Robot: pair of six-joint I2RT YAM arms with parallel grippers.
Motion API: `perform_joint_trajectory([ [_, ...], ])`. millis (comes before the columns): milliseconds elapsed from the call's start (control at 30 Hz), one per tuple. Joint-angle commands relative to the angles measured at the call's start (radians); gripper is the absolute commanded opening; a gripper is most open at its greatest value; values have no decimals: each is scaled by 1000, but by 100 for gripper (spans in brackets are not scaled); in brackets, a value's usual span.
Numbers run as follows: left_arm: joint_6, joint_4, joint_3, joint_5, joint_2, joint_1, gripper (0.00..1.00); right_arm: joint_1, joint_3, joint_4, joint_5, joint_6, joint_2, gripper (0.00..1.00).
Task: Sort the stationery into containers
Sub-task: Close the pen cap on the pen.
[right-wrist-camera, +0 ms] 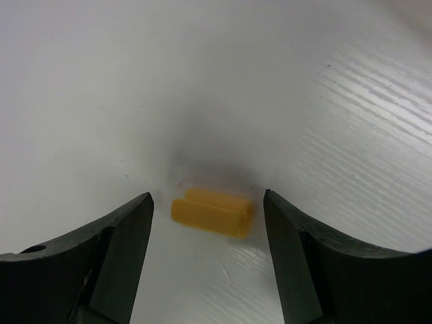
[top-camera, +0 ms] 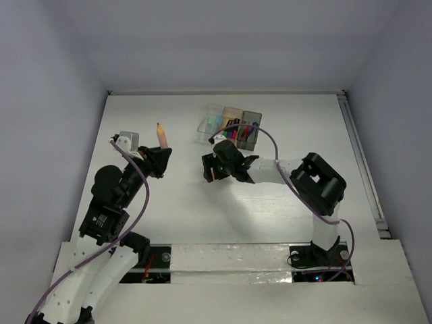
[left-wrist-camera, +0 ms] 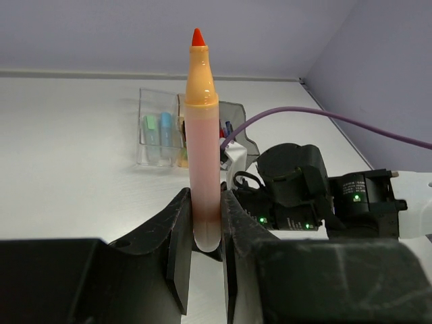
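Your L gripper (left-wrist-camera: 206, 223) is clamped on an orange marker (left-wrist-camera: 202, 135). It grips low on the barrel, and the marker sticks straight out past the fingertips w/ its red tip at the far end. In the top view the marker is on the left side of the table (top-camera: 189, 216), well apart from the boxes.

Your R gripper (right-wrist-camera: 208, 204) has its jaws wide apart, 1 finger on each side of a short orange piece (right-wrist-camera: 212, 212) that lies flat on the white tabletop. Neither finger touches it; there's a gap on both sides. The piece is a stubby block w/ a step along 1 long edge. In the top view the R gripper is near the table's middle, on the near side of the boxes.

3 boxes stand in a row toward the far edge, side by side: a clear box (top-camera: 210, 123) on the left, a tan box (top-camera: 233, 116) in the middle and a grey box (top-camera: 252, 121) on the right. The left wrist view shows light-green and light-blue stubby pieces in the clear box. The other 2 hold pink, red and dark items, but you can't tell which sits in which. A purple cable (top-camera: 270, 145) arcs from the R arm past the grey box.
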Motion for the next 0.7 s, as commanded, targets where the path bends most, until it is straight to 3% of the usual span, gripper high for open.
perform_joint_trajectory([
  [0, 13, 53, -6, 3, -2, 3, 0, -6, 56, -9, 2, -20, -3, 72],
  [200, 13, 53, -5, 6, 0, 12, 0, -6, -50, -69, -67, 23, -129, 83],
  [367, 13, 55, -6, 9, -4, 12, 0, 3, -113, -86, -147, 77, -186, 78],
  [667, 10, 55, -8, 17, -5, 21, 0, 12, -13, -84, -176, 62, -59, 78],
])
